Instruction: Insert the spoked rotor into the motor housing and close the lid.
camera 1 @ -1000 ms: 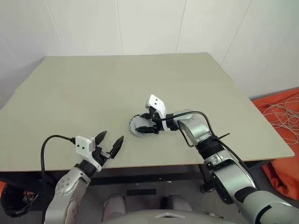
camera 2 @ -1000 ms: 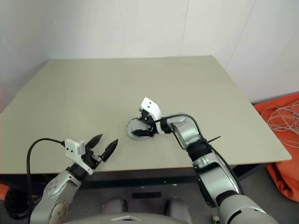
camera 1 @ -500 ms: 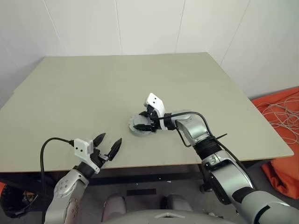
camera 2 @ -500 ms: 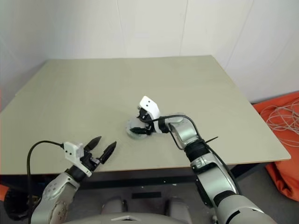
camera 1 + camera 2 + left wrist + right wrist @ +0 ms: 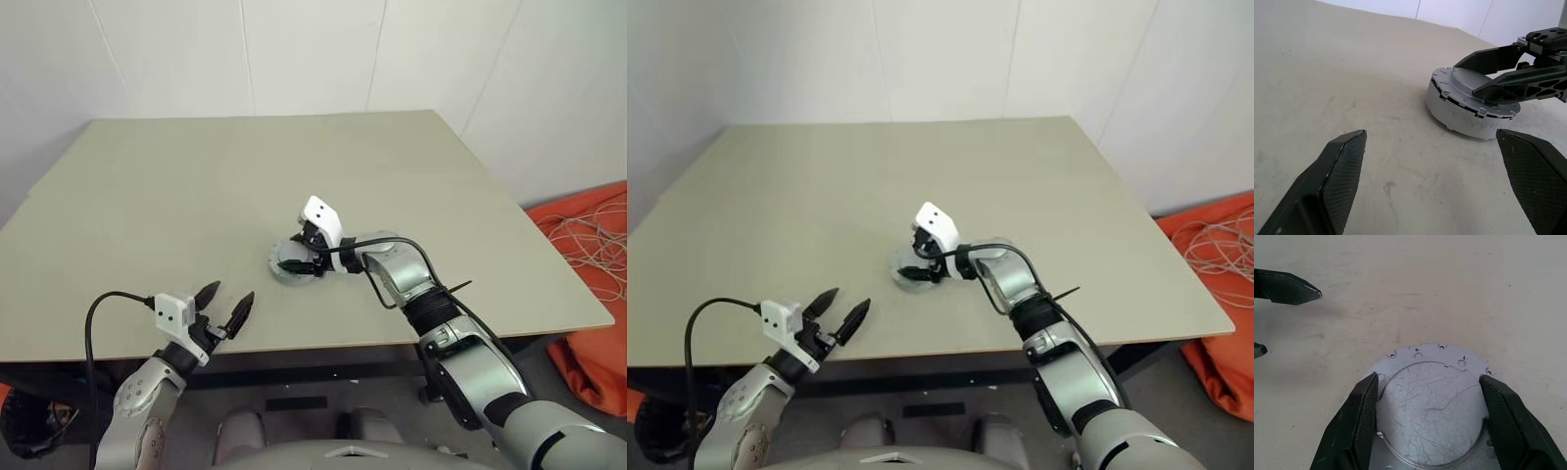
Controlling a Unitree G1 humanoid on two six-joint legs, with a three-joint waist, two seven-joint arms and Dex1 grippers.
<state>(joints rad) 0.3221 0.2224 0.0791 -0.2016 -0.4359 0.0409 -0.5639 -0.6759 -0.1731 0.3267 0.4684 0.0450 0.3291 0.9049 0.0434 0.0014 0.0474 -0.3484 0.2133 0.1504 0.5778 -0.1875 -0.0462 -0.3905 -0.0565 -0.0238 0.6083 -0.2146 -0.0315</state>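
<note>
- My right tool (image 5: pixel 1427 423) straddles the lid (image 5: pixel 1432 401) seated on the motor housing (image 5: pixel 1459 115) mid-bench (image 5: pixel 196 186); assembly looks closed, release remaining.
- My left tool (image 5: pixel 227 308) hangs wide, empty, at the near edge.

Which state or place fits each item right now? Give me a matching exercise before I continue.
Items:
1. left gripper
2. right gripper
3. motor housing
4. orange cloth

States or places:
A. on the floor, off the table's right side
B. reaching over the round housing's top
C. open and empty, near the table's front edge
D. resting on the table, near its middle

Pairs: 1-C, 2-B, 3-D, 4-A
</note>
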